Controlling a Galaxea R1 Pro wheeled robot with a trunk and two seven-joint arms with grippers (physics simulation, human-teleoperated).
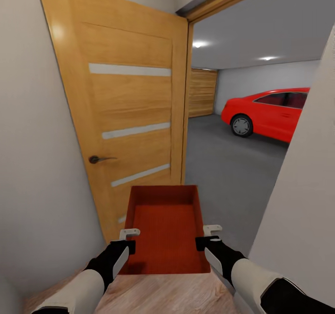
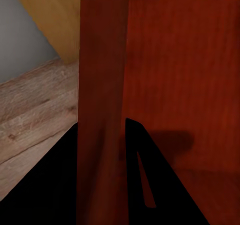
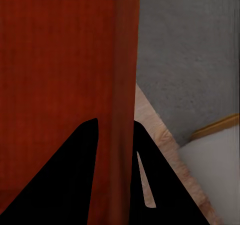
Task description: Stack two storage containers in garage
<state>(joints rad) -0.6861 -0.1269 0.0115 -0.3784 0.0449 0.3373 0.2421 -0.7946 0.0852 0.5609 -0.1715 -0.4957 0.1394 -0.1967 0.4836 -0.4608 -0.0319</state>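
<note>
I hold one red-orange open-top storage container (image 1: 166, 228) level in front of me, at the doorway to the garage. My left gripper (image 1: 129, 240) is shut on its left wall near the rim, and my right gripper (image 1: 205, 237) is shut on its right wall. In the left wrist view the black fingers (image 2: 160, 185) straddle the container wall (image 2: 102, 75). The right wrist view shows the same pinch, with my right gripper (image 3: 116, 125) on the wall (image 3: 120, 55). The dark grey garage floor (image 1: 223, 165) begins just past the threshold.
The honey-wood door (image 1: 125, 99) with frosted strips stands open at my left. A white wall (image 1: 302, 202) closes the doorway's right side. A red car (image 1: 270, 113) is parked at the garage's far right. Light wood planks (image 1: 158, 295) lie under me.
</note>
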